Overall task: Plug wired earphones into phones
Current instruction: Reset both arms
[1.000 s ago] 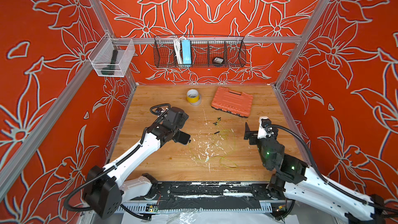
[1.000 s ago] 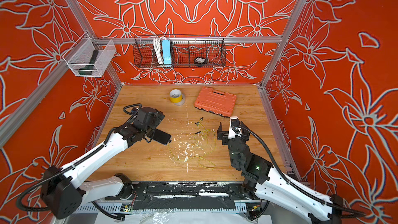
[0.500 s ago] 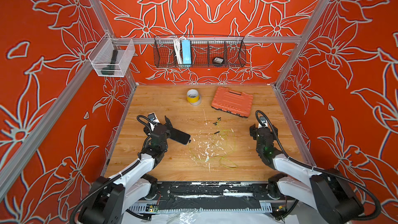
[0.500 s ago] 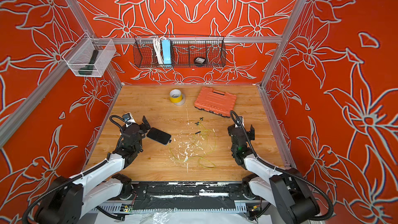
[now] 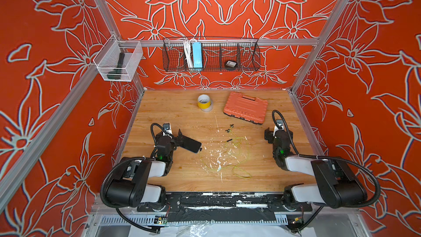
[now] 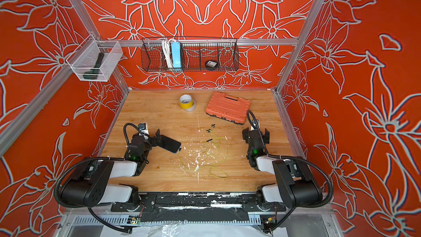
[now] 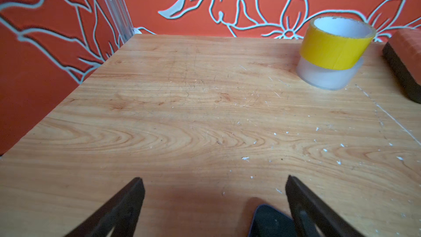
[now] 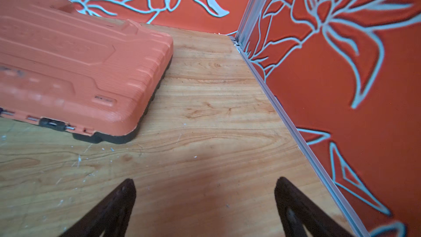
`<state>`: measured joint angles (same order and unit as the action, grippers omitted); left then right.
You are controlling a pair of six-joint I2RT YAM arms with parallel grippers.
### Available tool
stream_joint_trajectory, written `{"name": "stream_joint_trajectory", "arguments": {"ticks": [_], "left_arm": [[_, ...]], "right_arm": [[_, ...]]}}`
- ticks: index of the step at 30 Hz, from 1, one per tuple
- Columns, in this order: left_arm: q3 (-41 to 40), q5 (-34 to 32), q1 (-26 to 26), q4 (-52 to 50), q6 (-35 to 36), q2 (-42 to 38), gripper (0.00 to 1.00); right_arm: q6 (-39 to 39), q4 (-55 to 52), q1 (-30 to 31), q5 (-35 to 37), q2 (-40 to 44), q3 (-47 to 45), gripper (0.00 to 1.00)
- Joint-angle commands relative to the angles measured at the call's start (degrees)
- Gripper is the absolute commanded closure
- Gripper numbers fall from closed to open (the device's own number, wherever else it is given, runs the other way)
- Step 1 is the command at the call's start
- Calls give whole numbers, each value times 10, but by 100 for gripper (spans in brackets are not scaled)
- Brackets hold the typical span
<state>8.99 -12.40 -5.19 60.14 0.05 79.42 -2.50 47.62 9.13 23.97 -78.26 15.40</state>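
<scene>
**Mia:** Where was the phone [image 5: 190,144]?

**Tom:** It lay flat on the counter [image 5: 168,112], close to the left arm. In the left wrist view, a corner of the phone [image 7: 268,222] showed just beside one of the left fingers [image 7: 303,208].

**Mia:** Did those fingers hold it?

**Tom:** No. The left fingers were spread wide and held nothing.

**Mia:** And the earphones [image 5: 229,140]?

**Tom:** They lay in loose yellow-green loops in the middle of the counter, between the two arms. One end reached the end of the phone that pointed to the middle. The plug [image 5: 200,149] there was too small to tell how far in it sat. The little black buds [image 5: 232,125] lay farther back, apart from the phone.

**Mia:** What about the right fingers [image 8: 118,204]?

**Tom:** They were spread wide too, with nothing in them, over bare wood. The orange case [image 8: 79,64] lay near them, not touching. A yellow roll of tape [image 5: 204,102] stood at the back, near the case.
</scene>
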Motion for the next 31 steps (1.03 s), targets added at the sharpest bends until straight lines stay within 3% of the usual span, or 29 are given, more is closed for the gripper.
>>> {"name": "stream_joint_trajectory", "arguments": {"ticks": [1,2,4,6,8,10,31], "left_arm": [[-30,45,10,131,8,26,2],[-23,46,10,99,7,14,2],[-23,47,11,111,6,20,2],[-17,53,14,83,4,11,2],[-22,52,14,101,6,17,2],[-21,51,15,97,4,12,2],[-21,50,14,94,5,12,2]], "right_arm": [[-7,117,-12,-77,-41,-25,2],[-11,144,-12,-78,-53,-29,2],[9,22,-17,-78,-15,0,2],[14,50,-24,-66,-48,14,2],[31,-19,-39,-85,-25,29,2],[30,16,-44,-91,-38,23,2],[31,-10,-45,-92,-29,28,2]]}}
